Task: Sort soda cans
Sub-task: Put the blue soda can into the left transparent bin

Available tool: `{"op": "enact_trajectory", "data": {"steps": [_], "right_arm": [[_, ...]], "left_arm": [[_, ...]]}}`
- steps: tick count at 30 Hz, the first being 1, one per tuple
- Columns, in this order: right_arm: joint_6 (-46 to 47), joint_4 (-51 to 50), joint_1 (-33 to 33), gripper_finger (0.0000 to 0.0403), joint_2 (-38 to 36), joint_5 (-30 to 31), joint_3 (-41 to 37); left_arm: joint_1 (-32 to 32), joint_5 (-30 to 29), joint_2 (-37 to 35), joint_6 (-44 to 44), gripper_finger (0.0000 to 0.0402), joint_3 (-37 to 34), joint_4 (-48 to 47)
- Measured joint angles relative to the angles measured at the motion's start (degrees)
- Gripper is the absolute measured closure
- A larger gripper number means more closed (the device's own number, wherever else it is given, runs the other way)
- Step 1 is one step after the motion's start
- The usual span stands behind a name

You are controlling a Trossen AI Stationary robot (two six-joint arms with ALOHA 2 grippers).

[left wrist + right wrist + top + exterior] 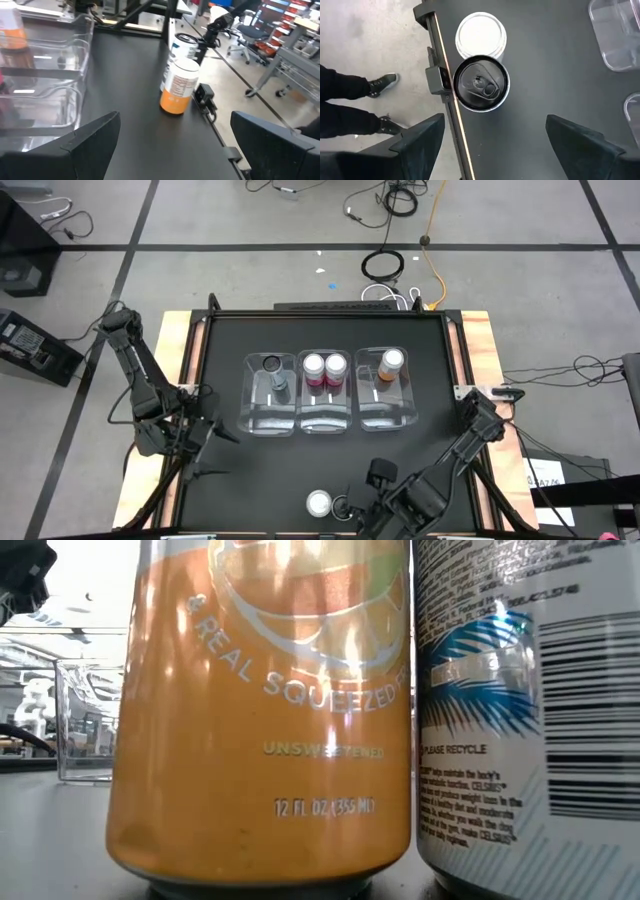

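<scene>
Two soda cans stand upright side by side near the table's near edge: an orange can with a pale top, and a black-topped can with a silvery printed side. My right gripper hovers open above the black-topped can, fingers pointing down and touching nothing. Three clear bins hold the rest: a dark can in the left one, two pink cans in the middle one, an orange can in the right one. My left gripper waits open at the table's left.
The clear bins stand in a row across the table's middle. A small black fixture sits on the table's near rim, right beside the two cans. A person's legs and shoe show on the floor past that rim.
</scene>
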Motion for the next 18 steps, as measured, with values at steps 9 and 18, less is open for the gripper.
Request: {"op": "enact_trajectory", "data": {"steps": [9,18], "right_arm": [[-5.3,0.5,-0.9,0.0062,3.0,-0.5,-0.1],[-5.6,4.9,-2.0,0.0062,4.4,-1.8,-0.1]], "left_arm": [[0.1,-1.9,0.0,-0.3,0.0015,0.0,0.3],[0.1,-1.9,0.0,-0.3,0.0015,0.0,0.3]]}}
